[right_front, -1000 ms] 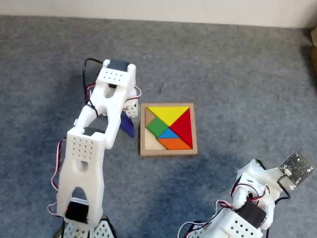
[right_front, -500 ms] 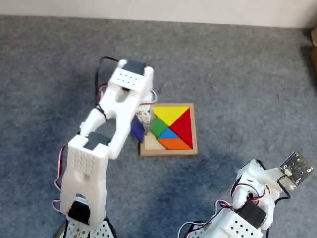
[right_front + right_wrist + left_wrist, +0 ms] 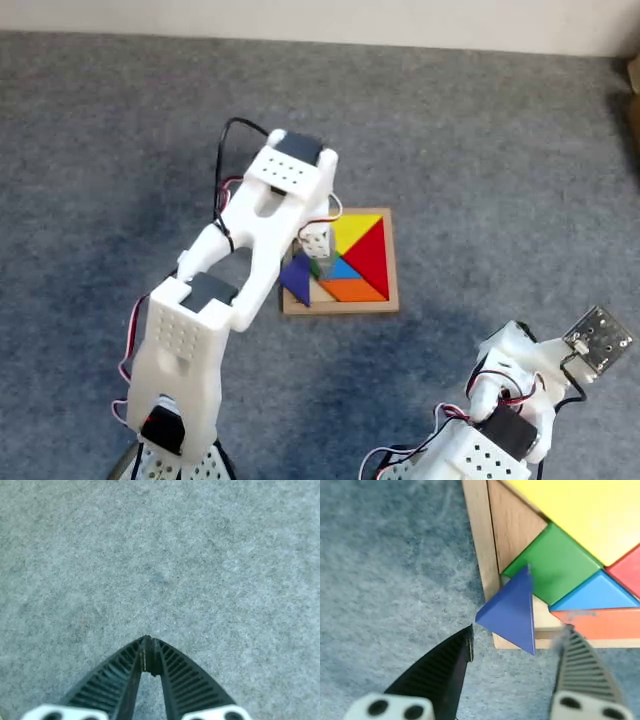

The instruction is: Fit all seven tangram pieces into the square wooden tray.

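Blue triangle now over tray edge

The left end effector has one black ribbed finger and one pale grey ribbed finger. Between them lies a dark blue triangle. Just beyond it is the light tan wooden tray, which shows a green piece, a yellow triangle, a red triangle, a light blue triangle and an orange piece. The desk under both end effectors is mottled grey. The right end effector is black and ribbed. The left arm is white, with rows of small holes.
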Available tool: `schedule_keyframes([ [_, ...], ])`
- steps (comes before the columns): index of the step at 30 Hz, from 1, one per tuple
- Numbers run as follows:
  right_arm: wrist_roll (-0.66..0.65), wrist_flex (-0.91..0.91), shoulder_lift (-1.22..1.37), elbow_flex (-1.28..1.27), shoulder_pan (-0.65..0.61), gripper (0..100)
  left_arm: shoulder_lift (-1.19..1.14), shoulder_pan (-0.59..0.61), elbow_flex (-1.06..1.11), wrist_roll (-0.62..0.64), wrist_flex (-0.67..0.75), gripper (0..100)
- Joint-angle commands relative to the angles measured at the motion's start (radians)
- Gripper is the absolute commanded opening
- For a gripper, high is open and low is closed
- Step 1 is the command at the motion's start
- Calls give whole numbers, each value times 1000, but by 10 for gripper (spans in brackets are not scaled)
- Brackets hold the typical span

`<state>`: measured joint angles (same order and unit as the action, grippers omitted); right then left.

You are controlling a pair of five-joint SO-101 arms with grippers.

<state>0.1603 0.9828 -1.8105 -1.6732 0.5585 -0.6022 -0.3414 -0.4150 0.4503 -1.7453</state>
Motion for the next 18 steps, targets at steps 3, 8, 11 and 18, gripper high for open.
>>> schedule_keyframes([
  [3, -14, -30, -2, -125, 12, 5, 73, -13, -7, 8, -12, 292],
  [8, -14, -30, -2, -125, 12, 5, 101, 45, -5, 5, -14, 289],
  [11, -14, -30, -2, -125, 12, 5, 140, 104, 7, -91, -15, 288],
  [18, -14, -30, -2, -125, 12, 5, 180, 166, 119, -413, -8, 287],
])
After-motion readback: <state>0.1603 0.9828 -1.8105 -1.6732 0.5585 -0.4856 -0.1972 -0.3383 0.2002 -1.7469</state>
